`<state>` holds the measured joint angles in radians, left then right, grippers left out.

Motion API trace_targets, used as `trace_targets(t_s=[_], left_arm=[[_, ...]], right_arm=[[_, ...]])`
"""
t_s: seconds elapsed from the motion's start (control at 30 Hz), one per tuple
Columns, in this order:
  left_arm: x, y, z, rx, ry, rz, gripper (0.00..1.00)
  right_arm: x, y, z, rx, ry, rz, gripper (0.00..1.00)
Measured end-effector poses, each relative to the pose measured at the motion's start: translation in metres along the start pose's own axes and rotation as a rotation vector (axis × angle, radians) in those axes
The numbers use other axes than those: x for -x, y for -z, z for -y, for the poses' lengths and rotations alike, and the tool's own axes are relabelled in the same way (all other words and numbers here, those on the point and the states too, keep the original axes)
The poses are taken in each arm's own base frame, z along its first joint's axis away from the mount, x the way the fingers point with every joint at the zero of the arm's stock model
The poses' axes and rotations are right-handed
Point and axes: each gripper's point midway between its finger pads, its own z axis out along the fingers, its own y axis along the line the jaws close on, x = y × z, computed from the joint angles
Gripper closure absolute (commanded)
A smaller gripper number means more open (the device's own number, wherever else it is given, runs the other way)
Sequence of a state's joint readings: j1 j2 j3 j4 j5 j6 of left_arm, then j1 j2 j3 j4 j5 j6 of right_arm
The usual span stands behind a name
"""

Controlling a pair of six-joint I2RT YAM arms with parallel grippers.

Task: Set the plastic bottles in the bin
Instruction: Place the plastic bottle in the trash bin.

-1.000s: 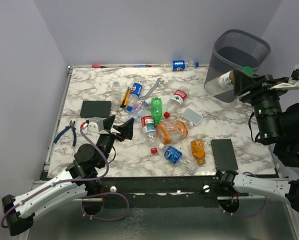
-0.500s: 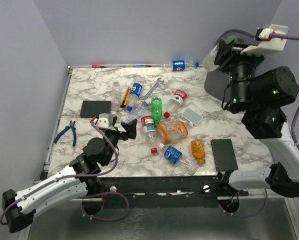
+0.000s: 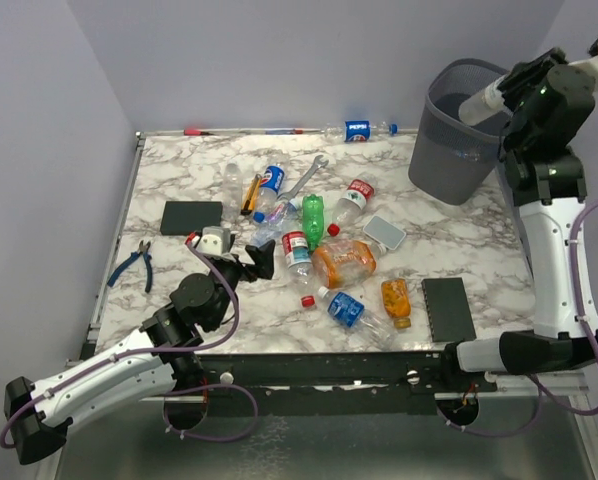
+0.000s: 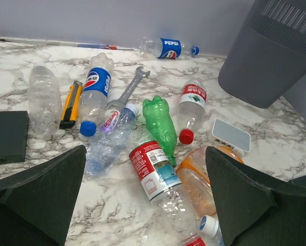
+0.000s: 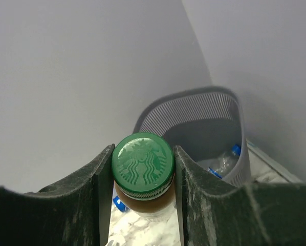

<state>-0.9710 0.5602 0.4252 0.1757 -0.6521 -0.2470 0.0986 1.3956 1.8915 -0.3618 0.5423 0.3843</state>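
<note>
right fingers (image 5: 204, 205) pinch a green-capped bottle (image 5: 143, 164) at its cap end, high over the bin (image 3: 447, 150) at the tabletop's (image 3: 459, 240) 1 o'clock corner, long axis slanted, base pointing toward 8 o'clock; left fingers (image 4: 40, 195) spread wide above scattered bottles (image 4: 158, 123) mid-tabletop.
</note>
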Motion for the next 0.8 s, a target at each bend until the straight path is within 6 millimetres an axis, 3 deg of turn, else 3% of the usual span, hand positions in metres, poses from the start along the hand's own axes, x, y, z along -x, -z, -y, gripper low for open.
trace_targets(t_s=[0.03, 0.1, 0.23, 0.4, 0.53, 0.63, 0.7, 0.77, 0.8], left_arm=[[0.001, 0.000, -0.001, 0.006, 0.001, 0.003, 0.01], [0.002, 0.001, -0.002, 0.011, 0.006, 0.006, 0.01], [0.003, 0.002, -0.001, 0.005, 0.013, 0.009, 0.01], [0.001, 0.001, -0.001, 0.007, 0.008, 0.002, 0.01], [0.001, 0.001, -0.001, 0.009, 0.006, 0.000, 0.01], [-0.001, 0.000, -0.001, 0.011, 0.003, -0.004, 0.01], [-0.002, -0.001, -0.001, 0.014, -0.003, -0.010, 0.01], [-0.004, -0.001, -0.001, 0.017, -0.007, -0.015, 0.01], [-0.005, -0.001, -0.001, 0.018, -0.010, -0.019, 0.01]], right_arm=[[-0.012, -0.002, 0.012, -0.026, -0.010, -0.010, 0.99], [-0.023, -0.005, 0.014, -0.032, -0.024, -0.020, 1.00], [-0.013, -0.022, 0.004, -0.029, -0.063, 0.043, 1.00], [-0.023, -0.045, 0.042, -0.122, -0.084, 0.067, 1.00], [-0.050, -0.070, 0.073, -0.198, -0.082, 0.039, 1.00], [-0.086, -0.081, 0.089, -0.210, -0.098, -0.032, 0.97], [-0.109, -0.084, 0.095, -0.204, -0.103, -0.083, 0.75], [-0.123, -0.089, 0.093, -0.184, -0.110, -0.120, 0.41], [-0.129, -0.090, 0.091, -0.170, -0.110, -0.138, 0.28]])
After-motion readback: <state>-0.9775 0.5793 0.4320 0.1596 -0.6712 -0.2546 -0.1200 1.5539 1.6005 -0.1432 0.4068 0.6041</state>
